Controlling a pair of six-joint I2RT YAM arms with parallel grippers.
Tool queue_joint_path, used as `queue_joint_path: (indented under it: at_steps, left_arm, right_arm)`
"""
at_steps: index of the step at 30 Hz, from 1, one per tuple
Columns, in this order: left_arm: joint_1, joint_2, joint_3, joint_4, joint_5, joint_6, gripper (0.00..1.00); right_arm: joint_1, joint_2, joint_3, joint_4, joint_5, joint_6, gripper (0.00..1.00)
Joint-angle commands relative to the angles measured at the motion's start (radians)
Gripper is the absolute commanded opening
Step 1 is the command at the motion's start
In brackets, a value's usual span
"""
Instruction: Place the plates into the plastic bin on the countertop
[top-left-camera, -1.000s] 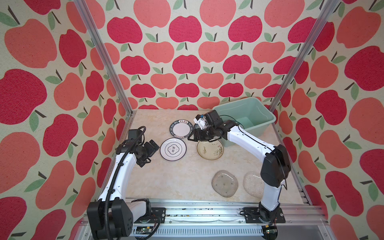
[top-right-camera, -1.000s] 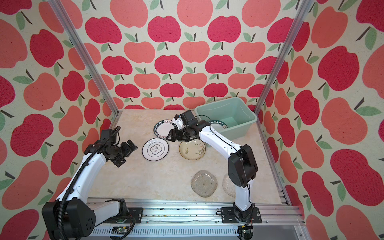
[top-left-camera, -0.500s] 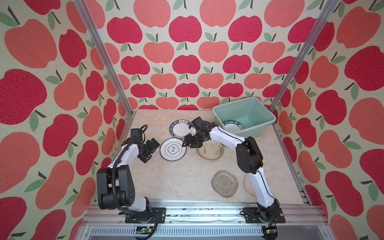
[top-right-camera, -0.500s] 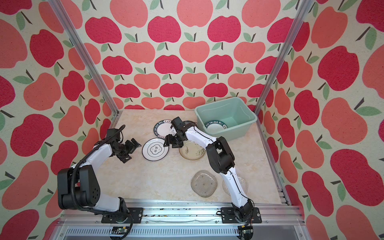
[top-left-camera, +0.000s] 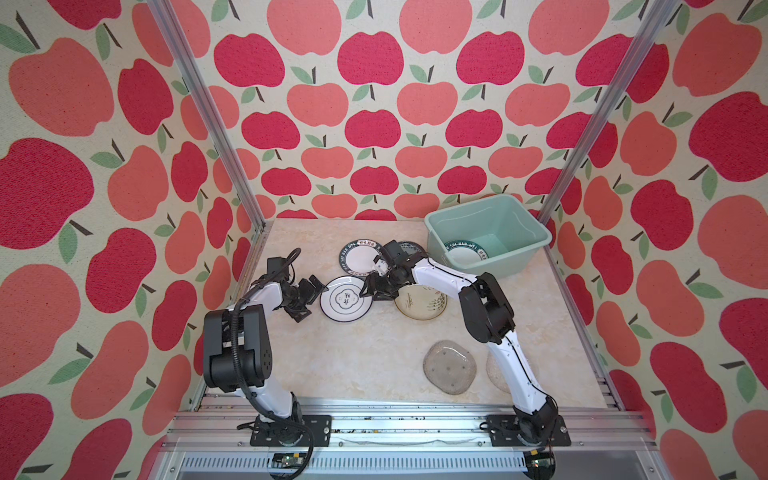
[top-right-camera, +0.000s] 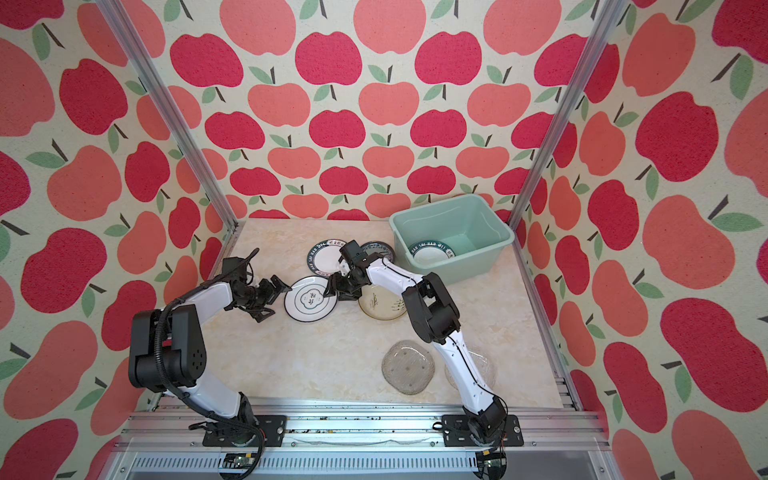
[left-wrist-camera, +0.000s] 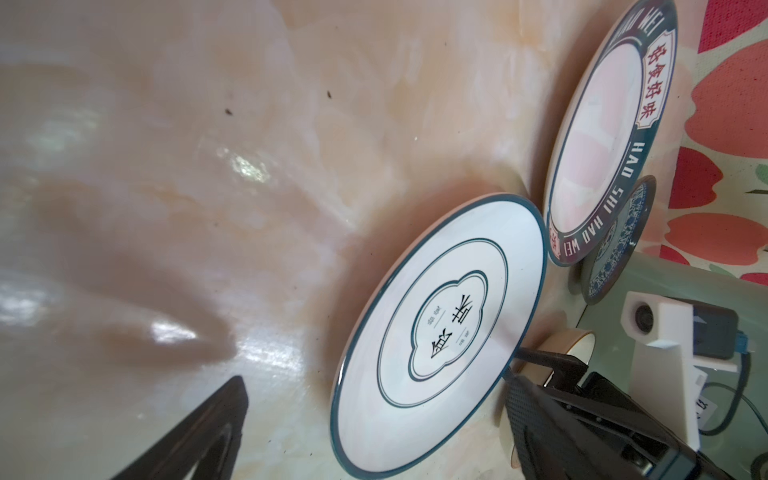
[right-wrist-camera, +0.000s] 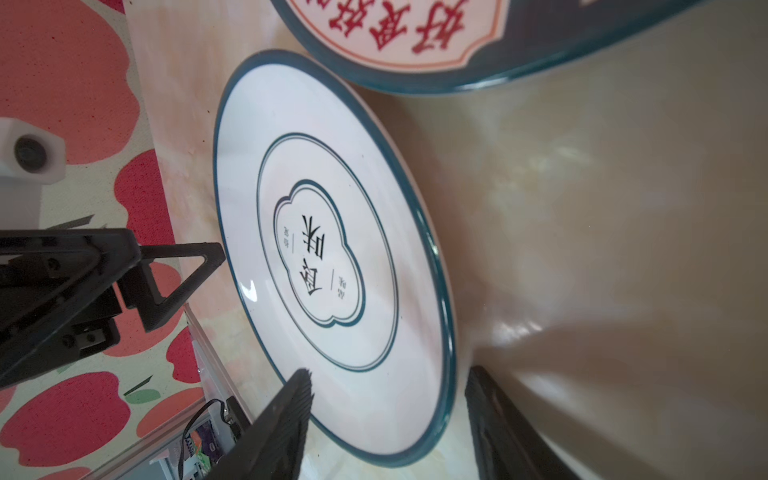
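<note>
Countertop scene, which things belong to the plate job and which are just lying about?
Job: white ringed plate, lettered plate, blue patterned plate, cream plate, glass plate, second glass plate, mint bin, plate inside it.
Just surroundings: apple-print walls, aluminium rails.

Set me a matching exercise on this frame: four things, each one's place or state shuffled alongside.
A. cream plate
B. clover-emblem white plate
C. fully visible clear glass plate
D. left gripper

1. nearest the front rail
2. open, holding nothing
3. partly covered by the right arm
4. rim between the right gripper's fingers

Pairs: A-3, B-4, C-1, D-2
</note>
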Motion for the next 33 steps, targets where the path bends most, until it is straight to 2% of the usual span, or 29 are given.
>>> queue_joint_path:
  at_steps: [1,11,20,24,28,33]
  left_arm:
    - [-0.006,0.044,0.046,0.011,0.048,0.039,0.99]
    - [-0.048,0.146,0.060,0.088,0.067,0.010,0.99]
    - [-0.088,0.161,0.060,0.100,0.050,-0.007,0.99]
    - [-0.091,0.153,0.047,0.098,0.049,-0.011,0.99]
    - [-0.091,0.123,0.035,0.088,0.036,-0.012,0.99]
    - [-0.092,0.046,0.019,0.058,0.013,-0.029,0.99]
  right_arm:
    - [-0.003,0.019,-0.040,0.087,-0.074,0.047,0.60]
    - [-0.005,0.014,-0.092,0.225,-0.123,0.111,0.47]
    - [-0.004,-0.057,-0.154,0.321,-0.124,0.157,0.30]
    - [0.001,-0.080,-0.144,0.302,-0.102,0.149,0.22]
    - [0.004,-0.110,-0.133,0.253,-0.063,0.122,0.10]
    - [0.009,-0.173,-0.136,0.153,0.001,0.064,0.00]
